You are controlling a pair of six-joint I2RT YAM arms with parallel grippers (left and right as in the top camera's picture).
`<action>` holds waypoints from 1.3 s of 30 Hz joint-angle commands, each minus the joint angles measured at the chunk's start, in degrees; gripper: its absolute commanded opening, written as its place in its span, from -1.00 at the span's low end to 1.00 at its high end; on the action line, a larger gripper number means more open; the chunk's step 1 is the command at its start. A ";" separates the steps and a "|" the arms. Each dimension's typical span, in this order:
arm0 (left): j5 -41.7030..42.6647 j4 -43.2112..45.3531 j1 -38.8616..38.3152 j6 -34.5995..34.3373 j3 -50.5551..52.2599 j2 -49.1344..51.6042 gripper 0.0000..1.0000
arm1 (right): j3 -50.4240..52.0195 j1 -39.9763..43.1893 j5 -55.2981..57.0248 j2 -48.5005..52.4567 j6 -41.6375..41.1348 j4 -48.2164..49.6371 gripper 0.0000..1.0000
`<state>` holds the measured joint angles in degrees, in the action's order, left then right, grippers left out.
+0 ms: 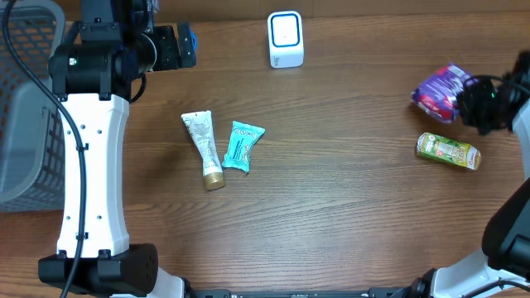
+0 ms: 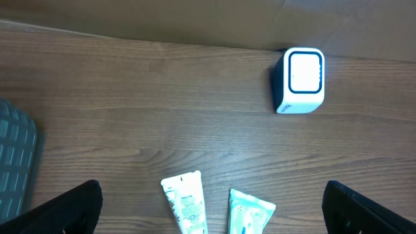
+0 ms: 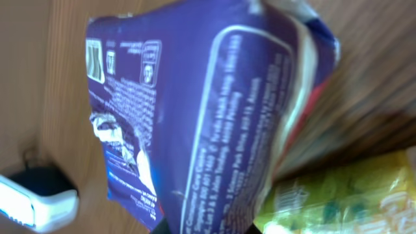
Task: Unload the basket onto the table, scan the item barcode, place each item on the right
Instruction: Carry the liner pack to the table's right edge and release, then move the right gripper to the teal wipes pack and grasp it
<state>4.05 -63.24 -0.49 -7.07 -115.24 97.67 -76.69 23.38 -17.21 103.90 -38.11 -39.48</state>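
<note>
Take the middle of the table [image 1: 331, 223] as your clock centre, with 12 o'clock pointing away from the arm bases. Closest to you, at 9 o'clock, a white tube [image 1: 204, 149] lies flat with its gold cap toward you. A teal sachet [image 1: 243, 146] lies just beside it at the tube's 3 o'clock, with a thin strip of wood showing between them. Out at 3 o'clock a green and yellow packet [image 1: 448, 151] lies flat near the right edge, with neither arm on it

One step farther, at 2 o'clock, you have the purple bag [image 1: 440, 91]. The right gripper [image 1: 468, 101] has its jaws pinched together on the bag's right-hand edge, and the bag's printed back fills the right wrist view. The packet sits at the bag's 6 o'clock, near it but apart

At the far left, a grey basket [image 1: 25, 99] stands against the 9 to 10 o'clock edge. Your left gripper [image 1: 186, 45] hangs at 11 o'clock with its jaws spread wide and nothing between them. It faces the white scanner [image 1: 286, 39], which stands upright at 12 o'clock by the far edge, well apart from the bag
</note>
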 commanded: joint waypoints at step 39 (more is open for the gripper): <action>-0.17 0.02 0.00 1.07 -0.76 0.46 1.00 | 0.59 -50.62 -4.33 4.66 -4.90 10.14 0.42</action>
<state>4.08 -63.22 -0.49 -7.07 -115.24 97.67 -76.58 -23.51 -22.20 105.23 -35.07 -32.14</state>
